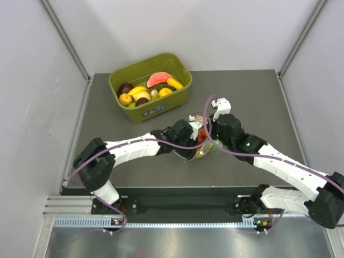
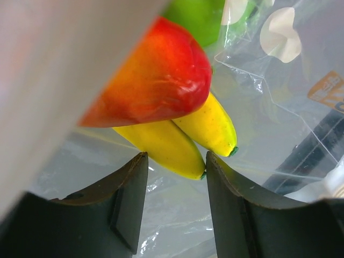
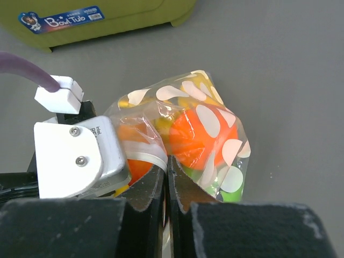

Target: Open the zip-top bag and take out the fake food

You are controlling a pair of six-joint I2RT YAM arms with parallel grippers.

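Reaching for the banana bunch point(image 2: 177, 145): what matters?

— The zip-top bag point(image 3: 215, 140) hangs over mid-table, at 5 o'clock from the green tub point(image 1: 150, 86). The right gripper point(image 3: 166, 177) pinches its edge, jaws closed. I'd hold that firm.

And the left gripper point(image 2: 174, 183)?

— Half-apart, empty, banana at 12 o'clock. Ease forward, close gently, avoid the red piece point(image 2: 161, 80).

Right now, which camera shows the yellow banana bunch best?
The left wrist view: the banana bunch fills mid-frame, tucked under the red piece. The right wrist view gives only yellow glimpses through the dotted zip-top bag. In the top external view the bag is a small clump; bananas can't be made out.
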